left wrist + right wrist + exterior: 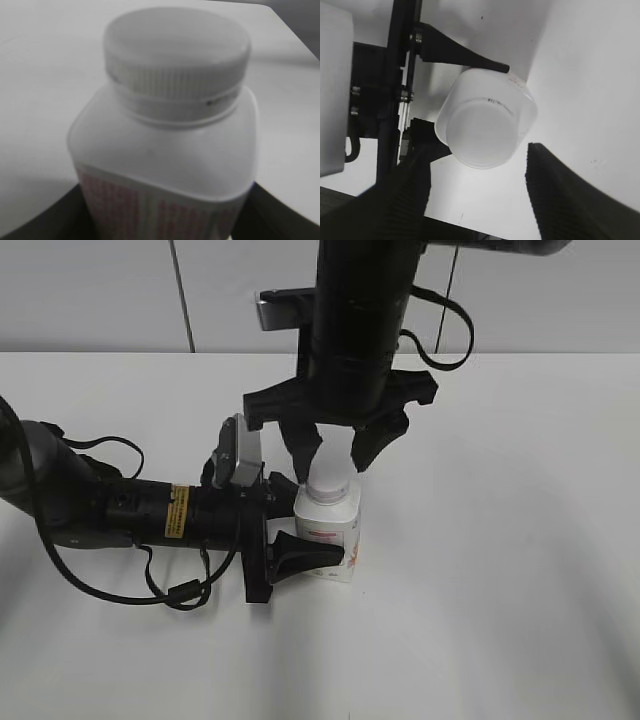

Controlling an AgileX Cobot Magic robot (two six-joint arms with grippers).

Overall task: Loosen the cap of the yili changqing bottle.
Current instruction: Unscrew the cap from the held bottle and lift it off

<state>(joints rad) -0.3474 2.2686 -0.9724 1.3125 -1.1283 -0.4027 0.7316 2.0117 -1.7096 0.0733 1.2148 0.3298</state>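
The white yili changqing bottle [332,532], with a red printed label, stands upright on the table. My left gripper [303,528] is shut on its body from the left; its dark fingers flank the label in the left wrist view [165,231]. The bottle [165,165] fills that view, with the ribbed white cap [176,55] seated on its neck. My right gripper [338,452] hangs just above the cap [330,483], open. In the right wrist view its two ribbed fingers [480,195] stand apart on either side of the cap [480,132], not touching it.
The white table [500,620] spreads around the bottle. The left arm [120,510] with its cables lies low across the left side. The right arm's body [360,320] comes down from above at the centre. A grey wall is behind.
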